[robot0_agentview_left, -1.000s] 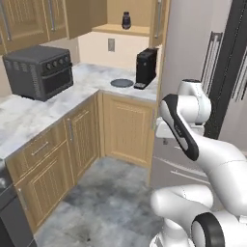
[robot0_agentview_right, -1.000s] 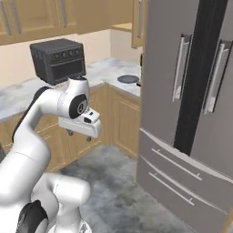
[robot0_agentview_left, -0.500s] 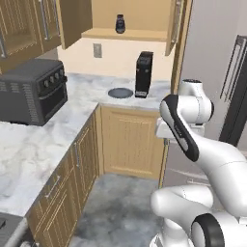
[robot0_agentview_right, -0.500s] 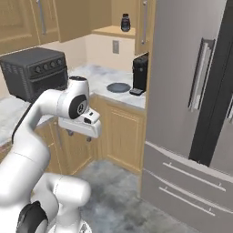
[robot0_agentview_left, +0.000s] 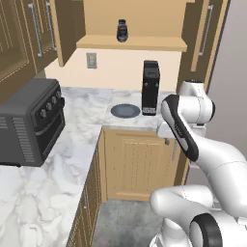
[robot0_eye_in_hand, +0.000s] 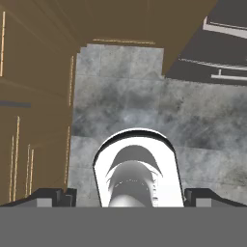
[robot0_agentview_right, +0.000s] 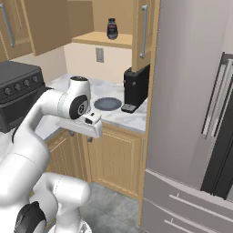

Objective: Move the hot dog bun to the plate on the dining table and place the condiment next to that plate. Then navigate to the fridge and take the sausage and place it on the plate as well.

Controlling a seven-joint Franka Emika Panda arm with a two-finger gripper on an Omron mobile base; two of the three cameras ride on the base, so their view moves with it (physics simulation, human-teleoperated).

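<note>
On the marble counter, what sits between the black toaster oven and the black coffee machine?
A dark round plate beside the coffee machine; otherwise bare marble up to the toaster oven, in both base views.

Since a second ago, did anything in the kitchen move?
Only the robot's base turned and drove forward, so the whole view swung and came closer: the fridge slid right and the corner counter came to the middle. The things themselves stayed put, and the claw stayed open and empty.

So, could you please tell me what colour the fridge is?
Grey stainless steel fridge, clearest in the right base view.
</note>
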